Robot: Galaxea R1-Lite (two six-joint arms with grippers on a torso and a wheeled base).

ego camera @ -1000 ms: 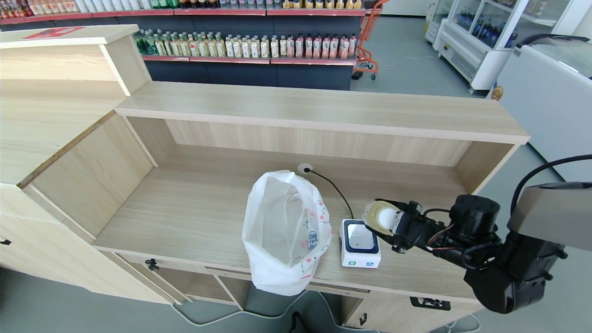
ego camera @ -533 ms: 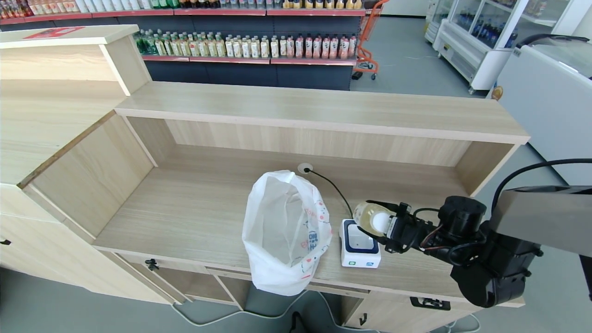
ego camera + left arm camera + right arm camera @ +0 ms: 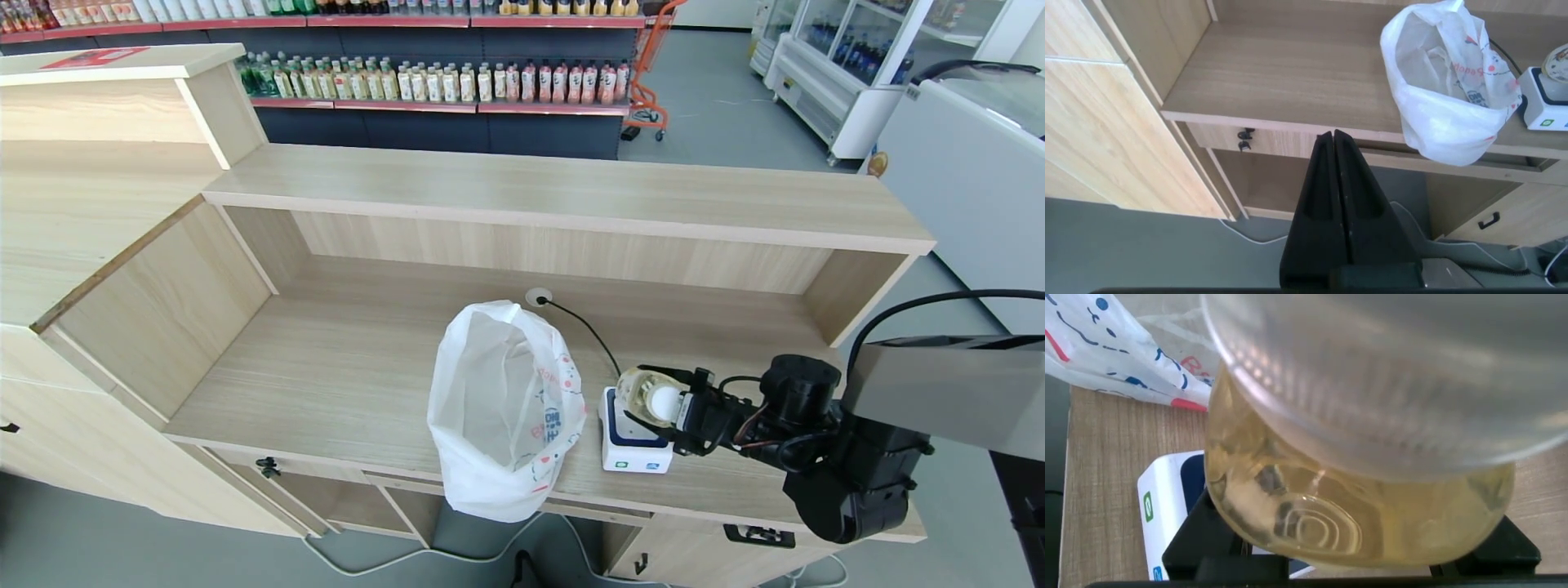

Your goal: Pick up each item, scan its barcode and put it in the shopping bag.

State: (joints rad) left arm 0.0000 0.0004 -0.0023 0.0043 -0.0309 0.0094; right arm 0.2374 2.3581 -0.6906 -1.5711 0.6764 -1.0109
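Head view: the right gripper (image 3: 655, 398) is clamped round a clear plastic bottle of pale yellow liquid (image 3: 635, 390), held on its side over the white, dark-faced barcode scanner (image 3: 637, 447) — just beside the white plastic shopping bag (image 3: 502, 408) on the wooden counter (image 3: 343, 367). The bottle is probably smooth, fairly heavy and slightly squashy, so grip the body firmly. No label is legible — the bag bears red-and-blue print. The left gripper (image 3: 1333, 140) hangs closed and empty.

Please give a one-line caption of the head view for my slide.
Right gripper holds a bottle above the barcode scanner, beside the white shopping bag.
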